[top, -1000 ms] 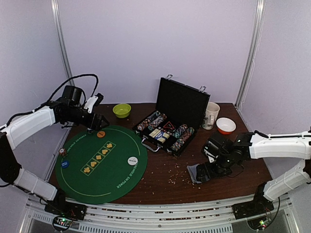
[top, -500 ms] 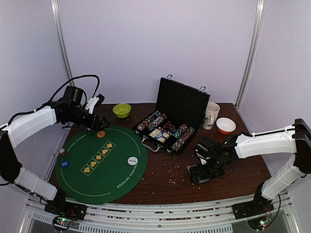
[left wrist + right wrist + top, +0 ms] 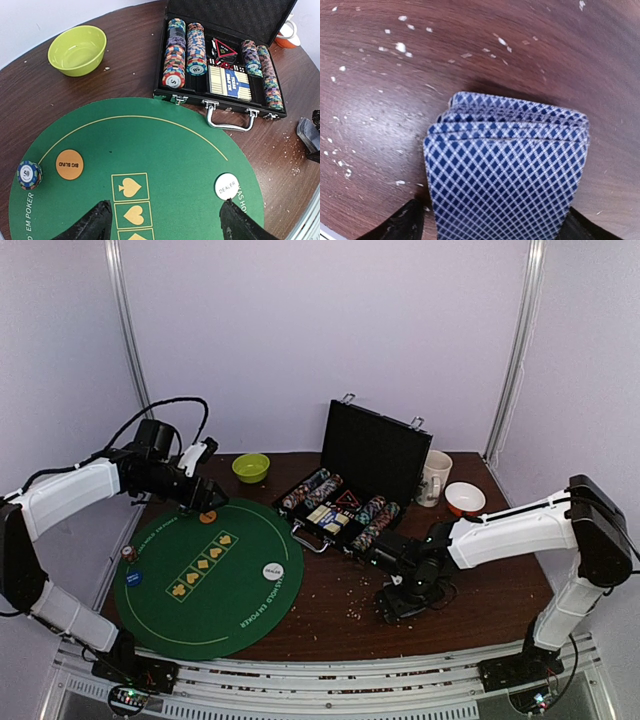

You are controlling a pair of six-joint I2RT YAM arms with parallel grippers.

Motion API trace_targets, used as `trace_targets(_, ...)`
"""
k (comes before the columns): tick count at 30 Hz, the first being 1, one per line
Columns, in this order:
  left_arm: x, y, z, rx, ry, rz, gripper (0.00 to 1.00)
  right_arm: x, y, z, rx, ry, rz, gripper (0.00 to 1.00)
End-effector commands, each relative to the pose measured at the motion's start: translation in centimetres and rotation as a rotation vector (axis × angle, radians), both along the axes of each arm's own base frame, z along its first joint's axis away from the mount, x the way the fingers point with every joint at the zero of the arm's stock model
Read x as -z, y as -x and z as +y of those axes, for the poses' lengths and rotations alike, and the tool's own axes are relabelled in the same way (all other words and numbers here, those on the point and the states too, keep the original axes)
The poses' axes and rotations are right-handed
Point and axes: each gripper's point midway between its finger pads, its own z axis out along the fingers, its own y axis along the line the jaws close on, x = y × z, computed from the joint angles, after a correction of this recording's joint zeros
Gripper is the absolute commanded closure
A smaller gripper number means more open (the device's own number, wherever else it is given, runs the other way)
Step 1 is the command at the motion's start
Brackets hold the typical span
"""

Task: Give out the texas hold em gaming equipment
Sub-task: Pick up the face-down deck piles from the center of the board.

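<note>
Right fingers (image 3: 402, 222) sit one on each side of the deck of cards (image 3: 505, 170), spread wide, tips right at its edges. You can't tell from the wrist view whether they pinch it or just bracket it. Deck lies back-up on the table (image 3: 380, 65), blue diamond backs, top cards slipped a bit out of line, white crumbs scattered around. From above, that spot is in front of the black case (image 3: 375, 445), near its right end, apart from the green mat (image 3: 200, 580).

Left fingers (image 3: 95, 225) are wide open, holding nothing, hovering over the far part of the mat.

Containers, quick: case is open, lid standing up. Inside you've got two rows of poker chips (image 3: 182, 55) on edge at the left and two more at the right. A boxed card pack (image 3: 227, 80) lies flat in the middle, with a red-and-black item behind it, too small to name. Lime bowl (image 3: 77, 47) sits on the table left of the case, only plain glaze showing inside. White mug (image 3: 435, 478) and an orange bowl (image 3: 465, 498) stand right of the case; you can't tell what's in either.

On the mat: white DEALER disc (image 3: 226, 186) on the side nearer the case, orange BIG BLIND disc (image 3: 69, 164), and a short chip stack (image 3: 29, 175) topped by a blue 50 at the rim.
</note>
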Motion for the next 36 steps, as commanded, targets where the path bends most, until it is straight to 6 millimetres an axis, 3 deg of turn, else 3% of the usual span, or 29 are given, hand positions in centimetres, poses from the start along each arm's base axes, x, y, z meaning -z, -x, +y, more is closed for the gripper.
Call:
trace_targets(1,-1.5,-1.0,-0.8,0.026,0.017,-0.065,0.23,0.5,-0.3,-1.4,-0.021,0.105,-0.027,0.16)
trace_targets(11,-1.6,-0.9,-0.7,0.025,0.016,-0.070,0.23,0.4,-0.2,-0.2,-0.100,0.081,-0.009,0.39)
trace_targets(17,-1.7,-0.5,-1.2,0.021,0.058,-0.048,0.26,-1.5,-0.3,3.1,-0.341,0.068,-0.053,0.43)
trace_targets(20,-2.0,0.6,-3.0,0.048,0.140,-0.020,0.36,-3.0,-0.3,5.2,-0.485,0.069,-0.098,0.44)
trace_targets(24,-2.2,4.2,-7.9,0.159,0.332,0.048,0.38,-5.3,-0.8,8.1,-0.635,0.062,-0.162,0.44)
trace_targets(31,-0.3,8.3,-11.3,0.281,0.592,0.205,0.27,-9.9,-1.4,13.1,-0.837,0.052,-0.295,0.47)
trace_targets(36,-1.5,10.3,-13.2,0.393,0.721,0.232,0.20,-11.7,-1.9,15.6,-0.915,0.045,-0.345,0.47)
